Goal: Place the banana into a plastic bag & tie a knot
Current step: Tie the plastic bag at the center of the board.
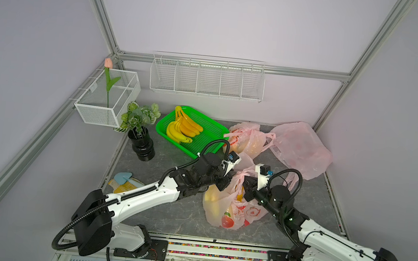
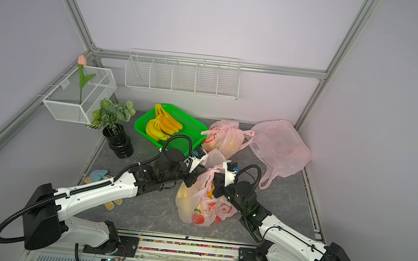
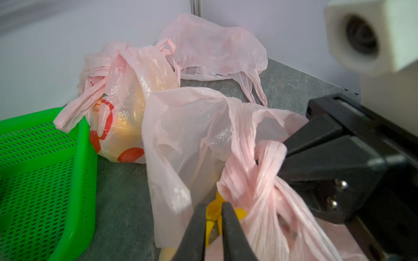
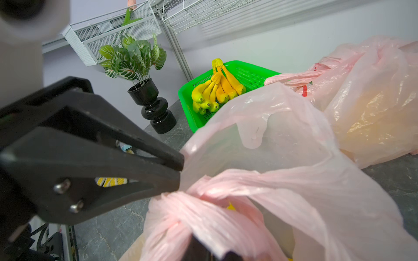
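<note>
The table (image 1: 166,212) is being overlooked from high in front in both top views; the bag (image 3: 248,180) is being framed closely from opposite sides by wrist cameras.

Evenly lit pale lilac walls (image 1: 228,18) and aluminium posts (image 1: 101,14) box in a grey marbled table (image 1: 166,212), with a white wire rack (image 1: 207,78) on the wall at 12 o'clock, a mesh basket (image 1: 97,115) holding a tulip (image 1: 108,63) at 10 o'clock, and a potted plant (image 1: 140,115) on the table's 10 o'clock corner.
</note>
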Tool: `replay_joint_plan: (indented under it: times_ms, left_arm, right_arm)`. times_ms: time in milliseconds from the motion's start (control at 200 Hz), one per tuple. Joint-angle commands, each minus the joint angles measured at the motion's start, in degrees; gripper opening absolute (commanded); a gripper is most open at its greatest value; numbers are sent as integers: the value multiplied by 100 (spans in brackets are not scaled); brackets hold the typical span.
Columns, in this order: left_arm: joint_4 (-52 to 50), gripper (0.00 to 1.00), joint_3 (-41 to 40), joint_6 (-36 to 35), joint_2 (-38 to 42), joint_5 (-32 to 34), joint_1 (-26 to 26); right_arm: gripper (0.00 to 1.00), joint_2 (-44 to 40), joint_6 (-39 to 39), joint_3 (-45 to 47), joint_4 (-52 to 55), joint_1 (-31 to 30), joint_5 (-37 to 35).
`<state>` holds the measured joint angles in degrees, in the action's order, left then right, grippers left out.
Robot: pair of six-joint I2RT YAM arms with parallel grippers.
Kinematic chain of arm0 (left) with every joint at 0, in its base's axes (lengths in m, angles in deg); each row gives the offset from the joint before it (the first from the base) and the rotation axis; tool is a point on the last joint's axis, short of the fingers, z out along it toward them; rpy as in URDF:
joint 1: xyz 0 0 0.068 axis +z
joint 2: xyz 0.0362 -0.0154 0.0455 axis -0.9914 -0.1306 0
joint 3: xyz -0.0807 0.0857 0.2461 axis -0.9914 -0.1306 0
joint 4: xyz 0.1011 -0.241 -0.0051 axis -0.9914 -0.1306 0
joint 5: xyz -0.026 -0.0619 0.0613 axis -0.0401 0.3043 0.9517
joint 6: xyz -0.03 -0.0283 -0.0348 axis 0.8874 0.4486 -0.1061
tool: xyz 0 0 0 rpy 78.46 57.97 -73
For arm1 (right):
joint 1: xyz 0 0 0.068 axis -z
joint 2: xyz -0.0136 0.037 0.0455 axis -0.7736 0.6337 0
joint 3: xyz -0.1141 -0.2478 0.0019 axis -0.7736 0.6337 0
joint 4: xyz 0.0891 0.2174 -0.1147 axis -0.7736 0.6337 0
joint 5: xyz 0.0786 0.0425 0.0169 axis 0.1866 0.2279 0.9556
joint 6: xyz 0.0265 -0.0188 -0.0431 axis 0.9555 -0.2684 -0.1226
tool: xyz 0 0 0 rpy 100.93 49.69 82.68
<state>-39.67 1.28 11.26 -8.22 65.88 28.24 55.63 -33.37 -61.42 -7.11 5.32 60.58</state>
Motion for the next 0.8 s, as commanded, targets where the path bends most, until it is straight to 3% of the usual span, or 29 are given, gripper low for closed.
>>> replay_joint_plan:
  times_ms: [0,520,795]
  left_arm:
    - [55,16,-224,97,0,-243,34]
    - [320,24,-240,-37,-216,-903,82]
    - [737,32,-710,91,331,-1339,329]
  right_arm:
    - [7,-109,67,-70,-223,26,146]
    - [7,-178,77,45,-412,9,729]
    - [7,-289,-42,103,-264,2,649]
